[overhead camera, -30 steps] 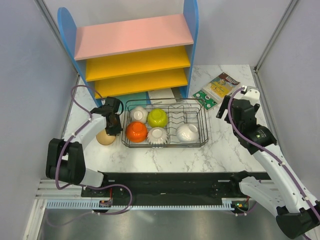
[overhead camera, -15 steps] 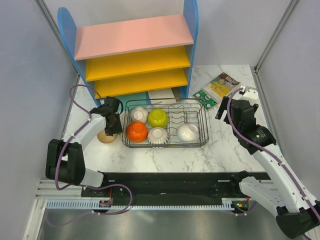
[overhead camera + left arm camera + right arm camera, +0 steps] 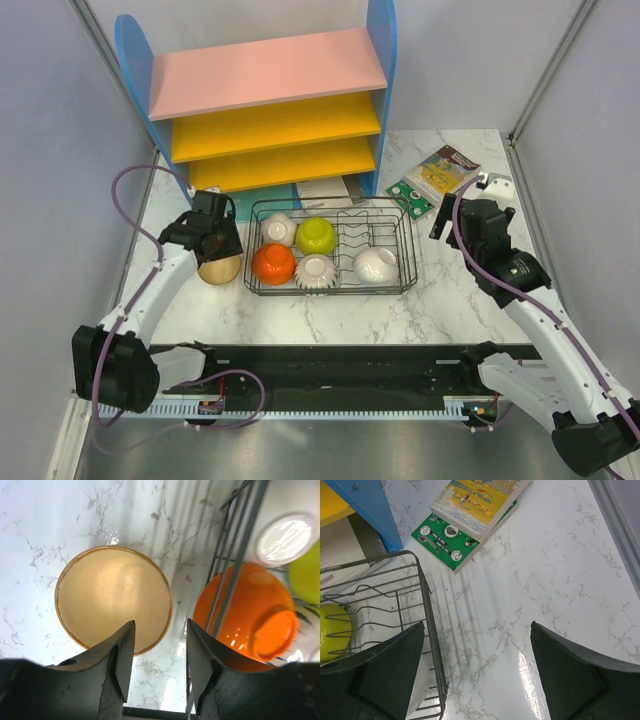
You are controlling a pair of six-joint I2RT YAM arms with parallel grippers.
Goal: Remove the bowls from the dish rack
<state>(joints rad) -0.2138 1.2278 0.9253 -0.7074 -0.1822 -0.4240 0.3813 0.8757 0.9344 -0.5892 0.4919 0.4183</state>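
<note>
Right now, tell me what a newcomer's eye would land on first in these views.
The blue shelf unit with pink and yellow boards dominates the far side of the table. In front of it, the black wire dish rack holds an orange bowl, a yellow-green bowl and three white bowls. Left of the rack, the open left gripper hovers over a tan bowl on the table.

top view: tan bowl (image 3: pixel 222 270) half covered by left gripper (image 3: pixel 160 630); fingertips of the left arm hidden under the wrist there. left wrist: white bowl (image 3: pixel 287 535) and green bowl (image 3: pixel 306 572) cut by frame edge; orange bowl (image 3: pixel 250 615) crossed by dish rack (image 3: pixel 240 560) wires, lower part behind a finger. right wrist: booklets (image 3: pixel 475 510) cut at top; finger bases blurred.
</note>
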